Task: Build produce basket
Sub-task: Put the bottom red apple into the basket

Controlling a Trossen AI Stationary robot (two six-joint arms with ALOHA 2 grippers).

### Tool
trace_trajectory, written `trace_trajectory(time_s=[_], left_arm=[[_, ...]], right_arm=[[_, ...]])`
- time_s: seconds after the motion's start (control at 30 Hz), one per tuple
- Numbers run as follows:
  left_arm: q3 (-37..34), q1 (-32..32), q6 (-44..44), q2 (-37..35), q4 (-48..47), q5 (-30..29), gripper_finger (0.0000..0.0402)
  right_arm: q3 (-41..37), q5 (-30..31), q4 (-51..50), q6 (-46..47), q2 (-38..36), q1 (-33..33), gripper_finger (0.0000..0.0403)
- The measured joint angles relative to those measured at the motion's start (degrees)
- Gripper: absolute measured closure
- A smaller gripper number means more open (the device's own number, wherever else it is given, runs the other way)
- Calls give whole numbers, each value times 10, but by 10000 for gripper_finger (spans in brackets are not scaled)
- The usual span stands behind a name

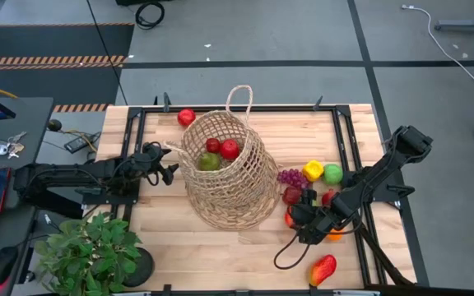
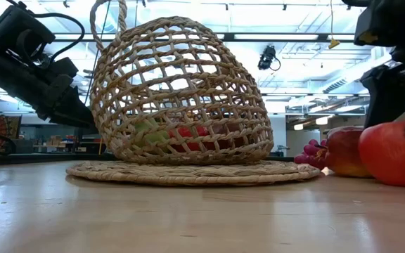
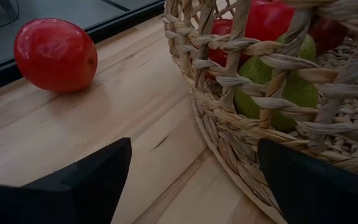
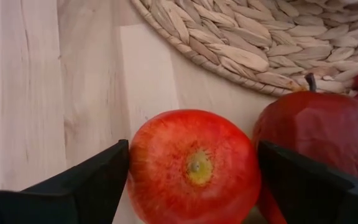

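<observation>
Open-weave wicker basket (image 1: 229, 177) bulges round beside glossy red tomato (image 4: 194, 167).

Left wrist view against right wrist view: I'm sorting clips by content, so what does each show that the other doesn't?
Only the left wrist view shows the loose red tomato on the table and the green fruit and red pieces inside the basket. Only the right wrist view shows a red-orange fruit between the open right gripper fingers, beside a dark red apple. Both show the basket's weave and the wooden table.
</observation>
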Motion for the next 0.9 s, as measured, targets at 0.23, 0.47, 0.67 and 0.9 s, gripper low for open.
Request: trace_trajectory(time_s=[0.23, 0.47, 0.67, 0.9], left_arm=[[0, 0, 0, 0, 0, 0, 44], [0, 0, 0, 0, 0, 0, 44], [0, 0, 0, 0, 0, 0, 44], [0, 0, 0, 0, 0, 0, 44]], right_arm=[[-2, -8, 1, 0, 2, 0, 6], [-2, -10, 4, -2, 2, 0, 10], [-2, -10, 5, -16, 2, 0, 11], [-2, -8, 11, -17, 2, -13, 11]])
